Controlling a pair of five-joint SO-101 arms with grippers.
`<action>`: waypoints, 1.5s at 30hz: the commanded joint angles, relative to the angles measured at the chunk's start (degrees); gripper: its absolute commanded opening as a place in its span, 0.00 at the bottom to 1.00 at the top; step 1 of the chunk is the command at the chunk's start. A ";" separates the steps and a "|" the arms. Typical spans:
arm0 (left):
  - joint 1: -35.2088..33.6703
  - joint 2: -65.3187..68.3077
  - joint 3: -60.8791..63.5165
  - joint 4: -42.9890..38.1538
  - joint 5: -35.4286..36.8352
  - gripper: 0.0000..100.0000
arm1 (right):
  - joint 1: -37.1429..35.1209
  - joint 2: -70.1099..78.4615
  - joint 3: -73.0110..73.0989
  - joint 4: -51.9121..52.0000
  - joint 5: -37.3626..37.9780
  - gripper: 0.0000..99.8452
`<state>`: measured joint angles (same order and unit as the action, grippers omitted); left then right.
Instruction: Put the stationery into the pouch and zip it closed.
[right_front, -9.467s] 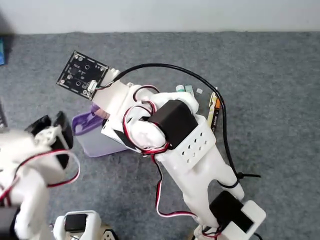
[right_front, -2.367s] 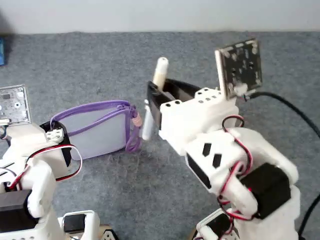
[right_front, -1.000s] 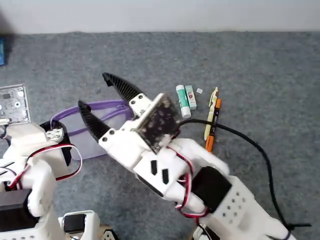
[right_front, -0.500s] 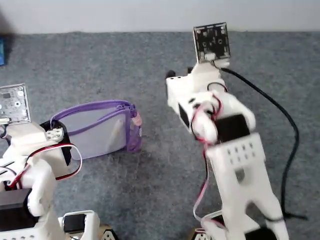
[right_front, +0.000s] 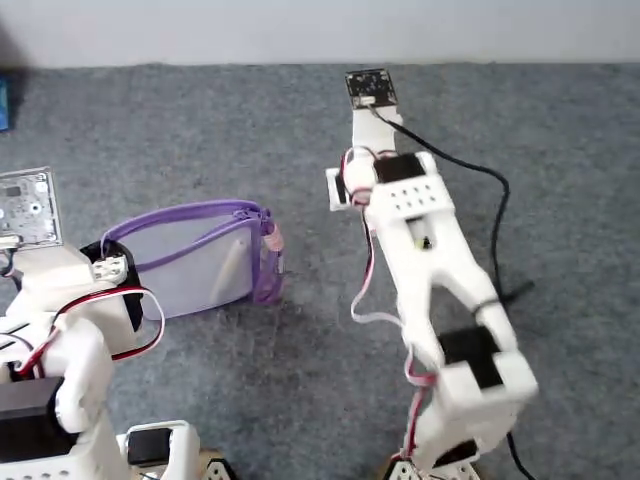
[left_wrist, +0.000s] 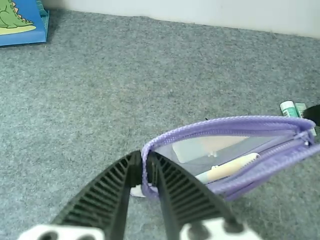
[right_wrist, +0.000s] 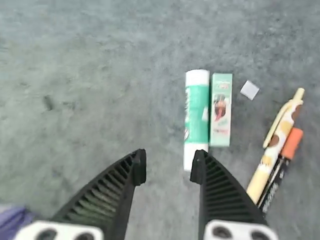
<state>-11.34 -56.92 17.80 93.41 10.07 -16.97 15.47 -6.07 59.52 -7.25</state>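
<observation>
The purple pouch (right_front: 195, 262) lies open on the grey carpet with a cream pen (left_wrist: 227, 168) inside it. My left gripper (left_wrist: 145, 167) is shut on the pouch's zip edge at its end (right_front: 104, 258). My right gripper (right_wrist: 167, 164) hangs open over the carpet, just short of a green glue stick (right_wrist: 196, 112). Beside the stick lie a green eraser box (right_wrist: 221, 110), a small white scrap (right_wrist: 249, 90), a cream pen (right_wrist: 277, 145) and an orange pen (right_wrist: 286, 152). In the high view the right arm (right_front: 410, 215) stretches far over these items and hides them.
A blue card with a green dinosaur (left_wrist: 20, 22) lies at the carpet's far corner by the pale wall. Bare carpet separates the pouch from the loose stationery. The right arm's black cable (right_front: 490, 190) trails across the carpet.
The right gripper let a cream pen go into the pouch, then swung away and stretched out over the loose stationery. The left arm kept still, holding the pouch.
</observation>
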 joint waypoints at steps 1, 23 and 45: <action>0.44 1.49 0.84 -0.26 -0.09 0.01 | 1.01 9.27 -12.84 1.98 -0.18 0.15; 0.44 1.49 0.84 0.00 -0.09 0.01 | 3.82 53.14 -73.58 30.46 0.00 0.15; 0.44 1.58 0.84 -0.35 -0.09 0.01 | 0.57 56.13 -75.43 36.44 2.73 0.02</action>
<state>-11.34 -56.92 17.80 93.41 10.07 -16.70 72.62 -80.35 94.95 -5.05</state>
